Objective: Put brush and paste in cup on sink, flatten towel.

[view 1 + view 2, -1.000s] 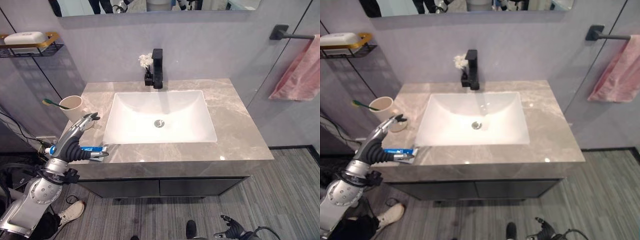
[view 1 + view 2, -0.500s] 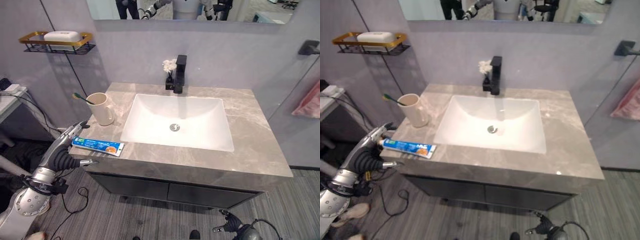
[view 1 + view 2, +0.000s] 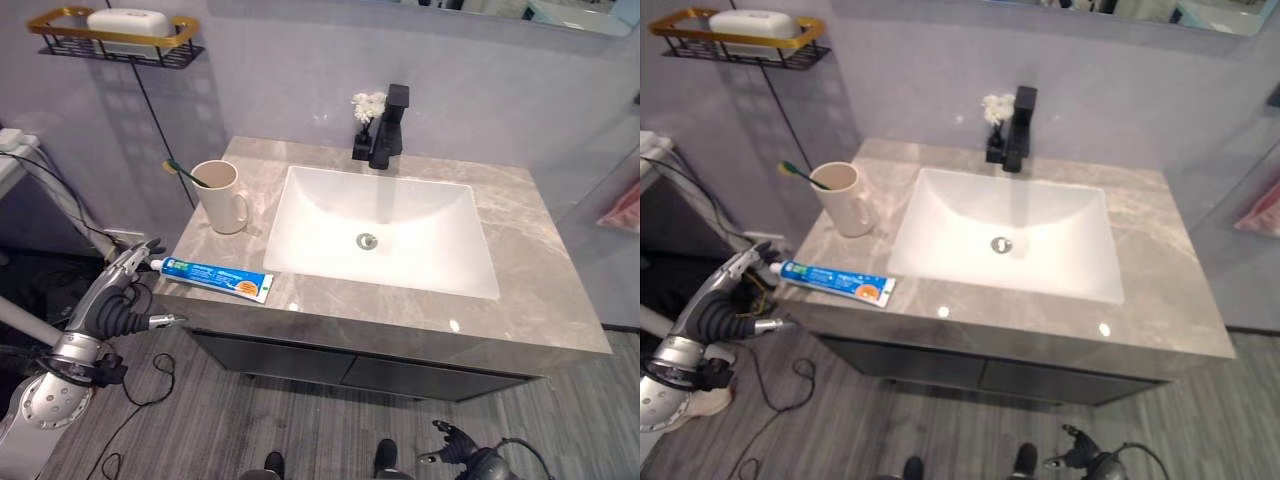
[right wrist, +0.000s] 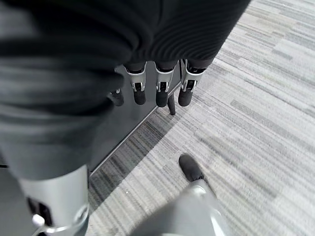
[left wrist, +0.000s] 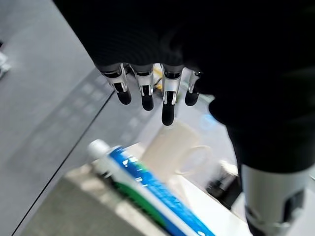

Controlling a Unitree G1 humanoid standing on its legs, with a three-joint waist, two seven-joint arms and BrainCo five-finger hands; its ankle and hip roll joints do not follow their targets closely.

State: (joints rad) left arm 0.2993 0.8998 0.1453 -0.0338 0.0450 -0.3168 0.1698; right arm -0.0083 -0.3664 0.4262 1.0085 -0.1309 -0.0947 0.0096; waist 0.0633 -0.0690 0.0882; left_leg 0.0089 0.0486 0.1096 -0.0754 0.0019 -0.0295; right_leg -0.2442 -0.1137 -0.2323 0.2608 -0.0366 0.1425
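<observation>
A blue and white toothpaste tube [image 3: 215,279] lies flat near the front left edge of the grey marble counter [image 3: 520,290]. Behind it stands a cream cup [image 3: 224,196] with a green-handled toothbrush [image 3: 183,171] leaning out of it. My left hand [image 3: 112,305] hovers off the counter's left front corner, fingers [image 5: 167,101] straight and open, just short of the tube's cap end [image 5: 101,150] and holding nothing. My right hand [image 3: 455,462] hangs low over the floor, fingers [image 4: 160,91] relaxed and empty. A corner of the pink towel [image 3: 625,208] shows at the right edge.
A white basin [image 3: 380,230] is sunk into the middle of the counter, with a black faucet [image 3: 385,140] and small white flowers [image 3: 367,105] behind it. A wire shelf with soap [image 3: 115,30] hangs on the wall at the upper left.
The camera has moved, shifting the whole picture. My left hand lay over the toothpaste tube a second ago; it now sits clear of the tube beyond the counter's left corner.
</observation>
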